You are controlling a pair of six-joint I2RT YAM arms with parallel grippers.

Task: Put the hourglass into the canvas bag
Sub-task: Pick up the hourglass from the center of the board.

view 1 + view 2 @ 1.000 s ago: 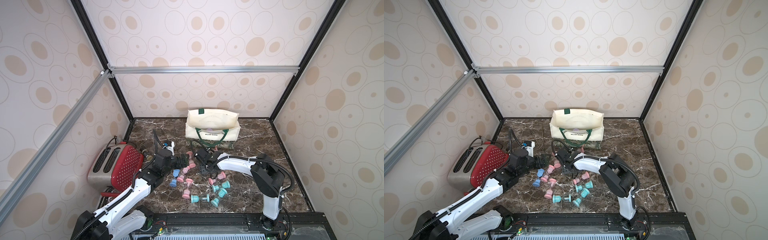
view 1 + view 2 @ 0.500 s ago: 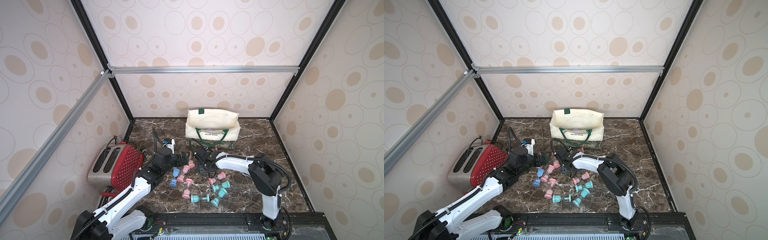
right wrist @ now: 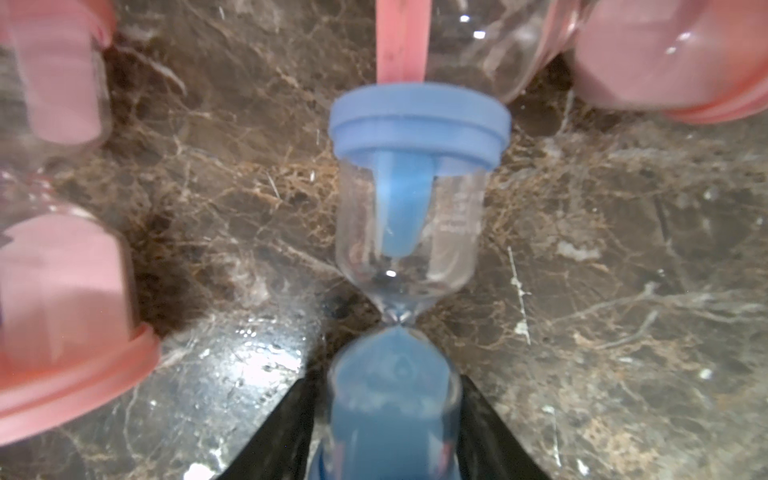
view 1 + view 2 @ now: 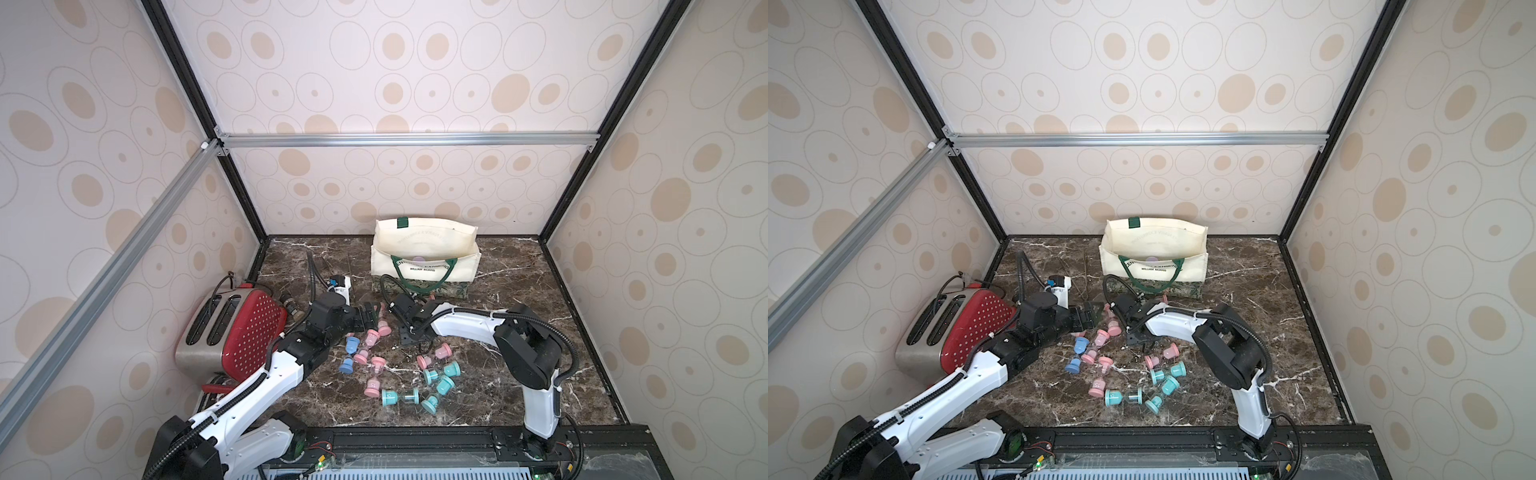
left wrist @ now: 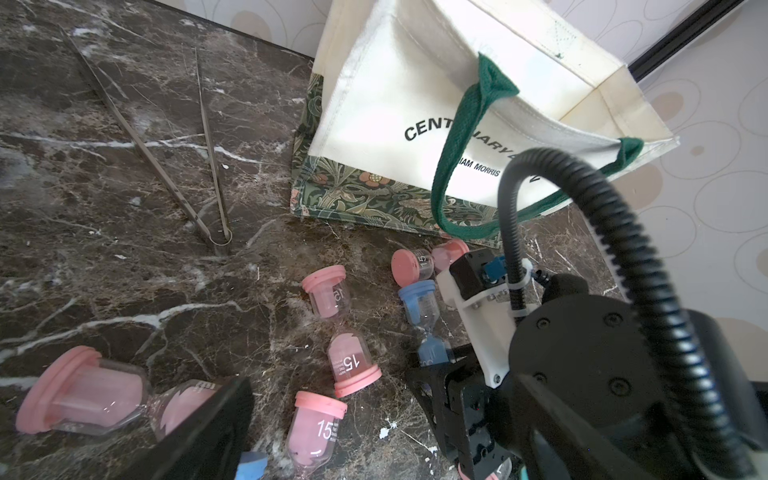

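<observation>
Right gripper (image 3: pixel 386 386): it points down at the table (image 4: pixel 511 266), with its two black fingers (image 3: pixel 286 449) set at opposite sides of one bulb of the blue hourglass (image 3: pixel 409 216). No gap shows between finger and glass on either side, but it is still closing on that bulb. Whether the hourglass rests on the marble or is just clear of it cannot be told.

Governing relation: the hourglass lies flat directly beneath the gripper, its long axis at right angles to the line between the fingers. The hold will be off-centre, on the sand-filled bulb and not at the neck. The other bulb and its blue cap stick out free to one side of the gripper. The left wrist view (image 5: pixel 424 316) shows this free end pointing toward the canvas bag (image 5: pixel 395 91).

Bag: it stands upright a little beyond the gripper on the free-end side, mouth open upward, with a green handle draped down the wall facing the gripper.

Neighbours: pink hourglasses (image 3: pixel 62 282) lie close on both sides of the gripper.

Left gripper (image 4: pixel 369 318): it sits just beside the right one. Its wrist view shows both fingers, set wide apart with nothing against them, so it is judged open and empty. The right arm is the nearer one and is already closing on the piece.

Judgement: the next move is to finish the grip, then a straight lift, then a carry in the direction the free end points, over the bag's near rim. The risk is that the free end sags or pivots in a hold on smooth glass and catches the rim or the handle.
</observation>
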